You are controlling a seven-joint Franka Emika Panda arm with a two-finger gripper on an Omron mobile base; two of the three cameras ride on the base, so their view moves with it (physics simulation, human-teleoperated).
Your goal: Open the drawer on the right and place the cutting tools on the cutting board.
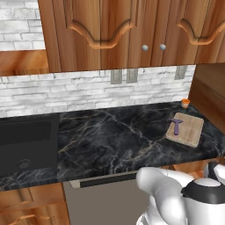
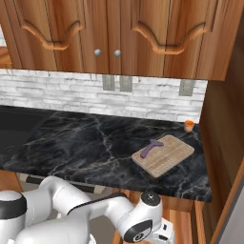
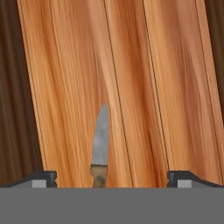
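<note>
Knife (image 3: 100, 146) in drawer (image 3: 144, 87), between wide-open hand (image 3: 111, 178) fingertips.

Inside the drawer (image 3: 131, 87), bare orange wood surrounds the knife (image 3: 101, 144); the wide-spread fingertips (image 3: 43, 178) flank it with clearance either side.

The arm (image 2: 71, 209) is glossy white, built of rounded, bulbous segments with dark grey bands at the joints. A black disc with a pale centre caps one joint. The two finger tips (image 3: 43, 178) are small, dark and blocky.
</note>
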